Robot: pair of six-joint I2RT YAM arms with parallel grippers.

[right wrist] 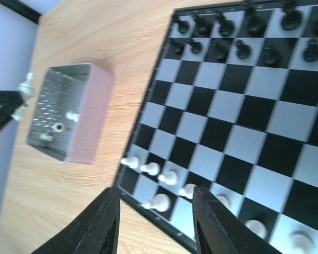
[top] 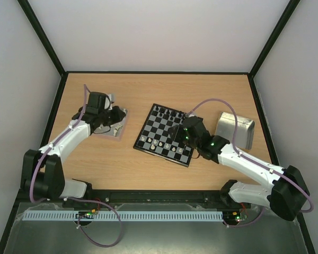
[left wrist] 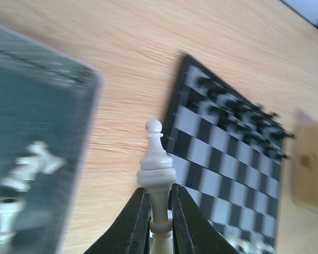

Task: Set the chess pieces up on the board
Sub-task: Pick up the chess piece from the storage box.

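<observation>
- My left gripper (left wrist: 159, 197) is clenched on a white piece (left wrist: 155, 159). The two dark fingers pinch its stem just below the collar, and its round head points up in my wrist view.
- From above, that hand hangs over the far end of the left tray (top: 118, 128), well left of the board (top: 157, 128).
- The left tray lies on the table (top: 122, 164). A few loose pieces (right wrist: 58, 127) lie in it, all white; in my left wrist view they are blurred, and one looks like a knight on its side.
- The board lies flat near the middle of the table, turned at an angle to the table's edges.
- The black pieces (right wrist: 228, 37) stand in two rows along the board's far edge.
- The white pieces (right wrist: 150, 168) stand along its near edge. I cannot tell from the pictures whether those two rows are full.
- My right gripper (right wrist: 155, 191) is released. Its fingers stand well apart with nothing held between them.
- That hand is above the right part of the board. Between the fingers I see the board's near edge and the white pieces standing by it. I cannot tell whether the fingertips touch anything.
- The right tray (top: 238, 131), shiny metal, lies just beyond the board's right side, behind my right arm. I cannot see what is in it.
</observation>
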